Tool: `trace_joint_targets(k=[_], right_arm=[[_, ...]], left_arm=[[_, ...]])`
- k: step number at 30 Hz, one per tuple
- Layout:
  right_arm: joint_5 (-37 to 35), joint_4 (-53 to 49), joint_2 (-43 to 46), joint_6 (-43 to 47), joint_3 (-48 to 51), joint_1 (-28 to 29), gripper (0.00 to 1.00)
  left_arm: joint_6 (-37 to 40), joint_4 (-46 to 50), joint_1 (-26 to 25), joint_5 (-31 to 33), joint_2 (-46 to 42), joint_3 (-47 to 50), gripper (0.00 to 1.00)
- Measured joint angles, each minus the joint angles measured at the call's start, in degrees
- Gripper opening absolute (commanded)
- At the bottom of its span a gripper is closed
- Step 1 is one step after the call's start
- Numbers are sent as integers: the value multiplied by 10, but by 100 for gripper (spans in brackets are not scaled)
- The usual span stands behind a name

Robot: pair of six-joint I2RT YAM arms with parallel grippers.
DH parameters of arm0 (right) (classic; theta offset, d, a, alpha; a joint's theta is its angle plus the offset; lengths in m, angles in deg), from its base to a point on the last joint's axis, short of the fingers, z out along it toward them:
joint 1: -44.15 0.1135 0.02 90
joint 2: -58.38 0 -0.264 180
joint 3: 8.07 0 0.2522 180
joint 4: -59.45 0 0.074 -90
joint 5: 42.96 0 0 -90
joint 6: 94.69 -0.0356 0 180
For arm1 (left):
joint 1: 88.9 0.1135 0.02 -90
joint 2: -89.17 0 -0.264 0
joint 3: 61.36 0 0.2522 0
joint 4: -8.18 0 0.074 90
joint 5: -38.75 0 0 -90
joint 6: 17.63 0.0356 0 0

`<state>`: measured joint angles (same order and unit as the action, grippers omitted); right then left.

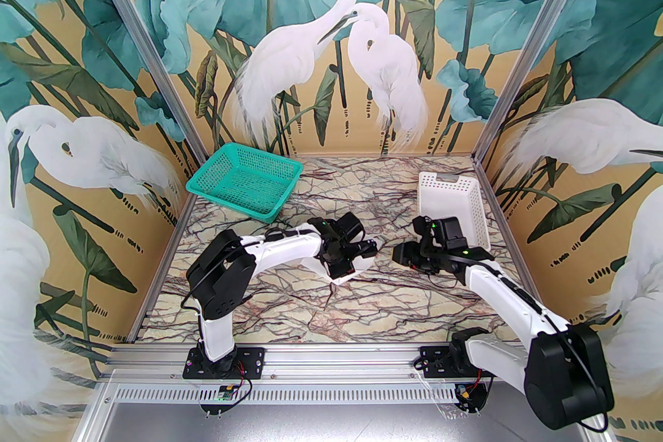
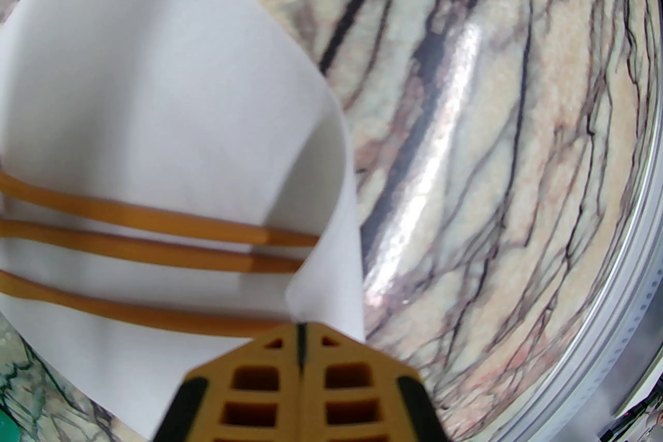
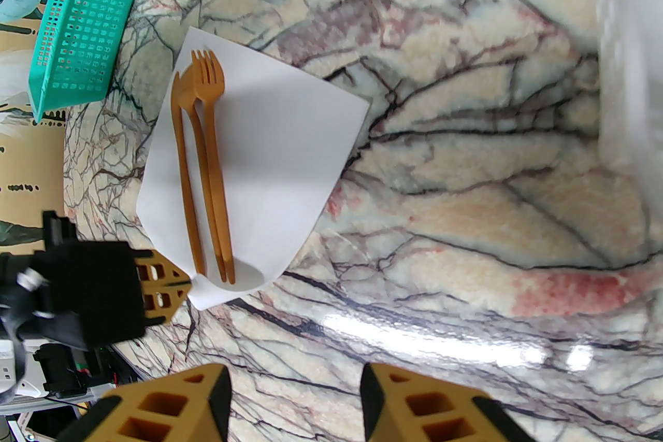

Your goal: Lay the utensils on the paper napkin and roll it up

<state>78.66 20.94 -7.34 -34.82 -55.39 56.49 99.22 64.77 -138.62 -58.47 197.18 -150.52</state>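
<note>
The left hand (image 2: 301, 333) is closed tight, its two yellow fingers pressed together on one corner of the napkin (image 3: 279, 134). In the left wrist view, at lower centre of the frame, that corner is lifted off the bench (image 3: 466, 170) and curls back over the sheet. The rest of the white sheet spreads across the left half of that frame.

The utensils (image 3: 207, 181) lie on the napkin: three orange-brown pieces side by side, nearly parallel, close to the sheet's left edge in the right wrist view. The fork (image 3: 207, 69) has its tines toward the upper left of that frame. The heads of the other two overlap beside it, and their shapes are hard to tell apart. The handle ends lie at the lower end of the napkin, just beside the pinched, curled corner.

The right hand (image 3: 295, 378) sits at the bottom edge of its own view with its jaws apart. Only bare marble shows between them, and it holds nothing. It is well apart from the napkin.

In the top view the two hands face each other at the middle of the frame, the left one over the napkin, with some white showing beneath it. A green basket (image 3: 77, 30) stands at the upper left of the bench. A white basket (image 3: 629, 41) stands right of centre, just above the right hand.
</note>
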Motion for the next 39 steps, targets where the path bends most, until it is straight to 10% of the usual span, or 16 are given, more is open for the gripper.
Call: trace_joint_targets(k=[20, 39], right_arm=[[4, 205, -72, -107, 77, 91, 19], [-1, 379, -195, -168, 78, 137, 15]], left_arm=[[41, 2, 28, -13, 19, -54, 0], [43, 2, 32, -21, 33, -57, 0]])
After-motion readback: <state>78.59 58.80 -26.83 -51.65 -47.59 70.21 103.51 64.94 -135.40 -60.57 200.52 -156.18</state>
